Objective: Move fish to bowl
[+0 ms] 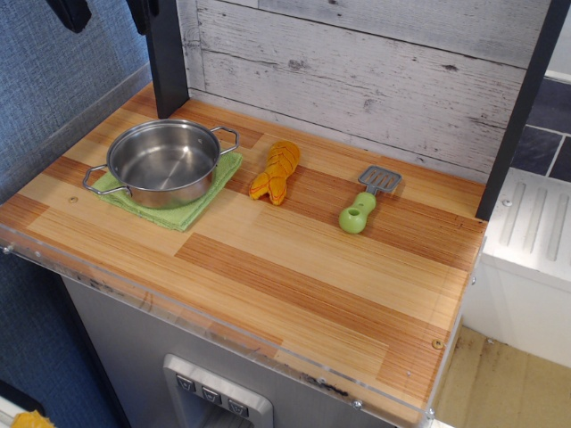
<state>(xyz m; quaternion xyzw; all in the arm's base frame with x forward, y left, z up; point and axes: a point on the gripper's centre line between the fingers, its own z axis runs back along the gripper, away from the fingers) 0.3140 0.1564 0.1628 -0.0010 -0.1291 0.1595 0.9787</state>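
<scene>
The fish (275, 170) is a small orange-yellow ribbed toy lying on the wooden counter, just right of the bowl. The bowl (165, 161) is a shiny steel pot with two wire loop handles, empty, standing on a green square cloth (192, 210) at the left. My gripper (105, 12) shows only as two black fingertips at the top left edge, high above and behind the bowl. The fingertips are apart with nothing between them.
A toy spatula (366, 201) with a green handle and grey blade lies right of the fish. A dark post (167, 58) stands behind the bowl and another (522, 107) at the right. A grey plank wall backs the counter. The counter's front edge has a clear plastic lip.
</scene>
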